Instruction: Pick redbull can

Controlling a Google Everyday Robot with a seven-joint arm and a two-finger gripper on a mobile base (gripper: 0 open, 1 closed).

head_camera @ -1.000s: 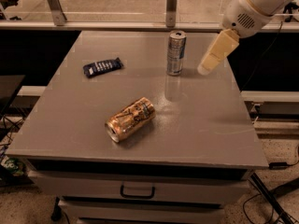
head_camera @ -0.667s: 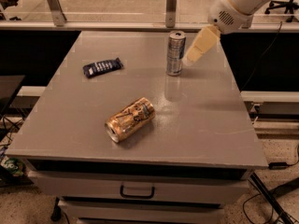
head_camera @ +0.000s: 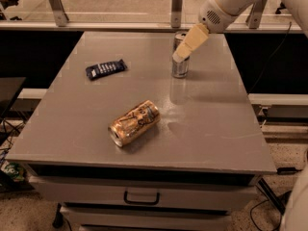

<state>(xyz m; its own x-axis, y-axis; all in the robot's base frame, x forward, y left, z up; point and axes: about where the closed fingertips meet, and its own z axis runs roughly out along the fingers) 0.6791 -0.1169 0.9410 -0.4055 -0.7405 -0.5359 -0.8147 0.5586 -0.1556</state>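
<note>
Now the redbull can (head_camera: 180, 69) stands upright toward the far side of the grey table (head_camera: 219, 129), a little right of the middle. The gripper (head_camera: 182, 55) reaches down to it from the upper right at the end of a white arm (head_camera: 226, 4). Its beige tip lies across the upper part of the can, leaving most of the top in view, while the lower half of the can shows below it. From this view I cannot tell how wide the gripper is set, nor whether it has hold of the can or only overlaps it.

A wider gold can (head_camera: 134, 123) lies on its side nearer the front of the table, left of the middle and well apart from the standing can, with its open end turned toward the front left. A flat dark-blue snack wrapper (head_camera: 106, 69) lies on the left part of the table, about level with the redbull can and apart from both cans. Below the front edge of the table sits a drawer with a dark handle (head_camera: 141, 196).
</note>
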